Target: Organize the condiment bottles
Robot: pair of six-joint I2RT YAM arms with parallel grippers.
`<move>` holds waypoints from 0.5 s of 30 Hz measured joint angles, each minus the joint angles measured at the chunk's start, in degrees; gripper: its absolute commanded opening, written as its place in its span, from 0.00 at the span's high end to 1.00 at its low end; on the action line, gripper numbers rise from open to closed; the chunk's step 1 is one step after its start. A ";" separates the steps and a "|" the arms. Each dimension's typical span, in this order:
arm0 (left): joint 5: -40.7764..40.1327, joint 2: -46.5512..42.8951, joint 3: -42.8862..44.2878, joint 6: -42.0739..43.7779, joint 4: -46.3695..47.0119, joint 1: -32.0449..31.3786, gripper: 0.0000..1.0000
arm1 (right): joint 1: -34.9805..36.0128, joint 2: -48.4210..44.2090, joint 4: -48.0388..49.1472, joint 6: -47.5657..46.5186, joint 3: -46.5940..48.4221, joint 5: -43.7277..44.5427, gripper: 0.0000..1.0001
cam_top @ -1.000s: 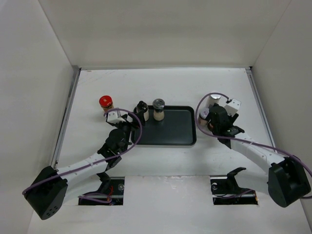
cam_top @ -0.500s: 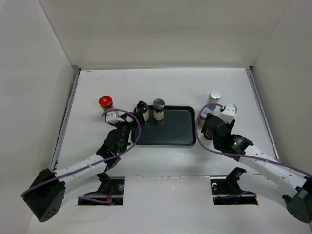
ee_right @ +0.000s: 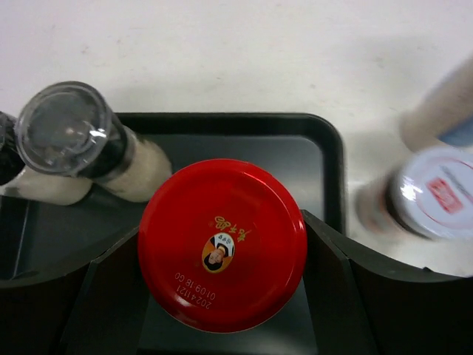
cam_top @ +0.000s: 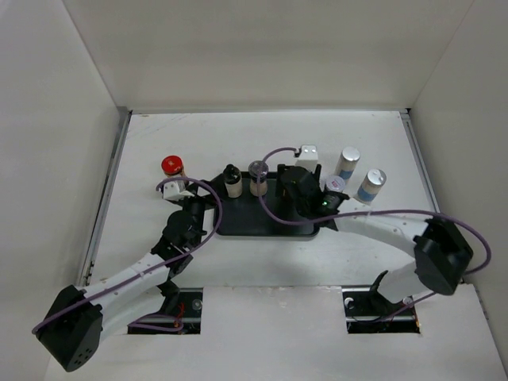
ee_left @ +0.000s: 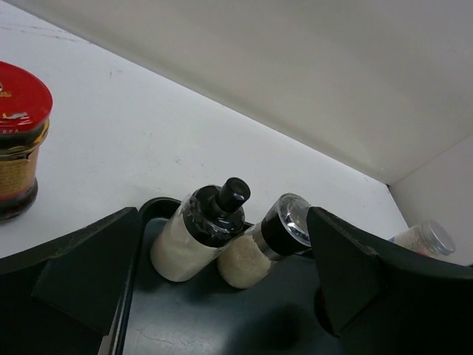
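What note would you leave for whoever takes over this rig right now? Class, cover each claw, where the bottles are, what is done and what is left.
Left claw: open, empty, at the tray's left end.
Right claw: shut on a red-capped jar above the tray; set down or not, I cannot tell.
Done: a nozzle-capped cream bottle and a clear-topped cream bottle stand at the tray's back left.
Left: release that jar; the other red-capped jar stands on the table left of the tray; the far silver-topped bottle, near silver-topped bottle and a white-capped bottle stand right of it.
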 measured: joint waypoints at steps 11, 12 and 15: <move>-0.02 0.20 -0.02 -0.11 -0.72 1.09 0.00 | -4.46 17.33 11.50 -5.46 9.03 -5.27 0.42; -0.02 0.20 -0.02 -0.11 -0.72 1.25 0.00 | -4.83 17.49 11.50 -5.62 9.01 -5.38 0.42; -0.02 0.26 -0.02 -0.13 -0.72 1.60 0.00 | -6.60 17.16 12.39 -5.64 8.26 -5.79 0.42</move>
